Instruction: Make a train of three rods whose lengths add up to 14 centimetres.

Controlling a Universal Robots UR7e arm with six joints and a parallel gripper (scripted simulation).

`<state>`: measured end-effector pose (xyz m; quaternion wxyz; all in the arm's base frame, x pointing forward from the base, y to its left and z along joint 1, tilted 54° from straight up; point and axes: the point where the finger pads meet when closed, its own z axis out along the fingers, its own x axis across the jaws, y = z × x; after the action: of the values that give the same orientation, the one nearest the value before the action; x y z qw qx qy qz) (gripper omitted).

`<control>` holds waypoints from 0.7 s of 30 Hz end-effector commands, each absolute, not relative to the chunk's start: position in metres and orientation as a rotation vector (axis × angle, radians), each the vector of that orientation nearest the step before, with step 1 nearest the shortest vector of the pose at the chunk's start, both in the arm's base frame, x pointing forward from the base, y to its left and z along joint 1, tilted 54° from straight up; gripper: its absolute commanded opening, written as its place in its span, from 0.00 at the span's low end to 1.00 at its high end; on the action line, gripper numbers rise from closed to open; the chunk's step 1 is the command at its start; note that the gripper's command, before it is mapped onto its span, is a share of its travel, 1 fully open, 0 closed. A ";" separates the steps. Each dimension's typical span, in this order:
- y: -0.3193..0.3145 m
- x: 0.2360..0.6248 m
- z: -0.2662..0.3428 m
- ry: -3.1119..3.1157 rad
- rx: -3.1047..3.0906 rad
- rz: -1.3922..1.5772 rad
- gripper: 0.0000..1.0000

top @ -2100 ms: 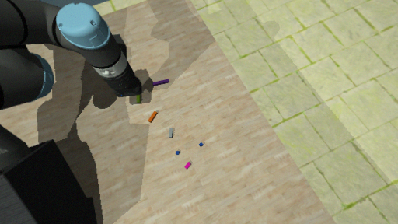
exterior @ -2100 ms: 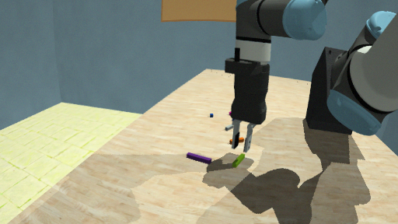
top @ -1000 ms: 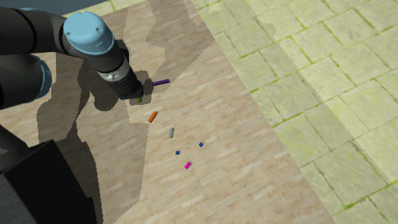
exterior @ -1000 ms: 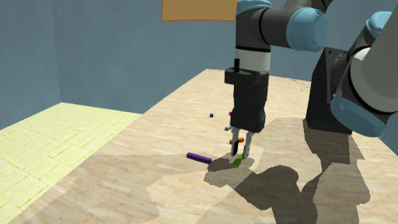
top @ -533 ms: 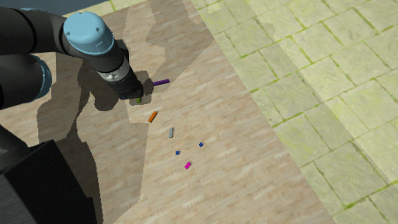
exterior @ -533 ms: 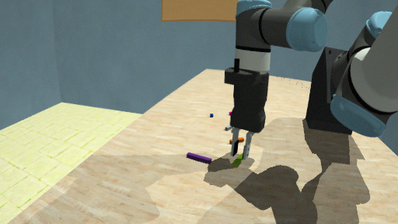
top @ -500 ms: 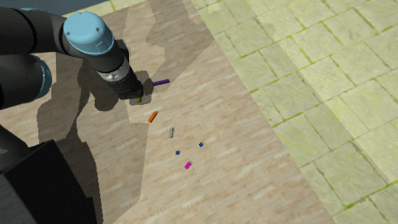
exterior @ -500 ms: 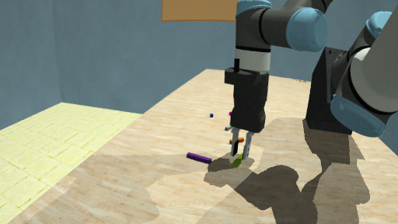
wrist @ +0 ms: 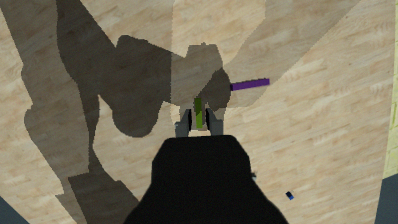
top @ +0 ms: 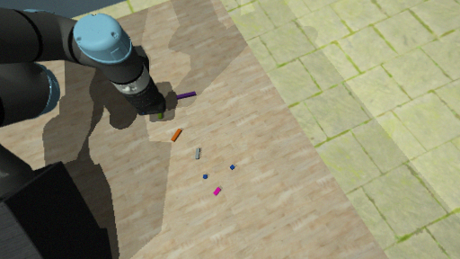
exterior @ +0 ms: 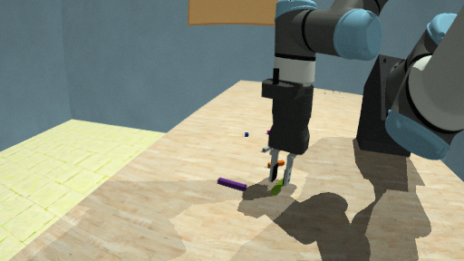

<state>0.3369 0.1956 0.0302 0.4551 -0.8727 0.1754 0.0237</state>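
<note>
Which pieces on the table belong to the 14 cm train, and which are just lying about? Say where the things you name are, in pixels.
In the job:
- long purple rod [top: 186, 95] [exterior: 232, 184] [wrist: 250, 84], 6
- lime rod [top: 160, 116] [exterior: 276, 188] [wrist: 199, 119], 5, between the open fingers
- grey rod [top: 198, 154] [exterior: 266, 149] [wrist: 254, 175], 3

Lying about, to be left apart:
- orange rod [top: 176, 135] [exterior: 279, 163]
- short magenta rod [top: 217, 191] [exterior: 268, 132]
- two stubby blue rods [top: 232, 167] [exterior: 246, 134] [wrist: 290, 195]

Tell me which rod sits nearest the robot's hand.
The lime rod: it alone lies beneath the open hand, between the lines of its fingers; the others lie off to the side.
</note>
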 end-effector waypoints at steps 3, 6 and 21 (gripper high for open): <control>0.196 0.337 0.030 0.433 -2.153 0.058 0.54; 0.197 0.337 0.029 0.433 -2.153 0.058 0.54; 0.207 0.339 0.022 0.433 -2.153 0.058 0.54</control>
<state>0.3383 0.2045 0.0236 0.4551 -0.8727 0.1755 0.0238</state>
